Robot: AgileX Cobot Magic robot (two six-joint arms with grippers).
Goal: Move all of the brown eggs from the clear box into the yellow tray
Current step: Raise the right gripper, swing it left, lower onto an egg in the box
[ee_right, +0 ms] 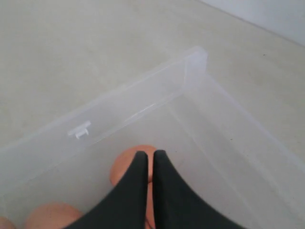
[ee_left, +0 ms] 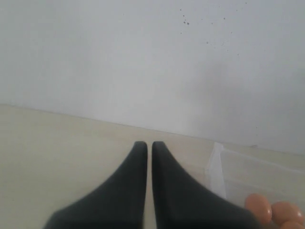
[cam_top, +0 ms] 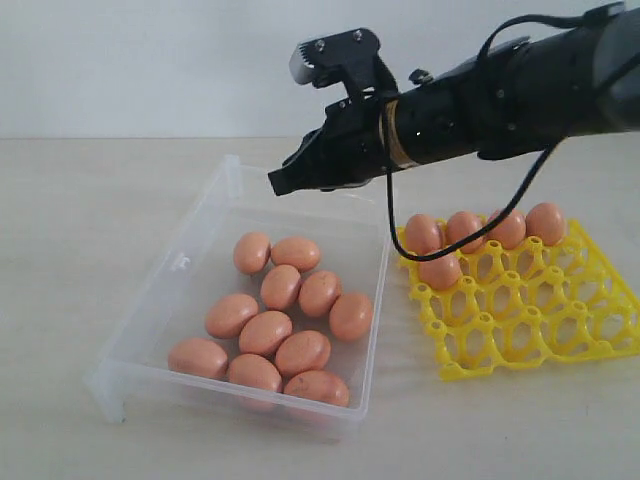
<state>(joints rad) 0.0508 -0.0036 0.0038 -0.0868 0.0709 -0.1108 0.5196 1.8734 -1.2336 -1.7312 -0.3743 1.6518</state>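
Black R gripper (cam_top: 278, 183) closed, empty, hovering over clear box (cam_top: 150, 300).

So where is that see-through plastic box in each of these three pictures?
Exterior view: the clear box lies left of centre, beside the yellow tray.
Left wrist view: only one corner of the clear box shows, at the lower right edge.
Right wrist view: the clear box fills most of the picture.
Shared landmark: the brown eggs lying inside it.
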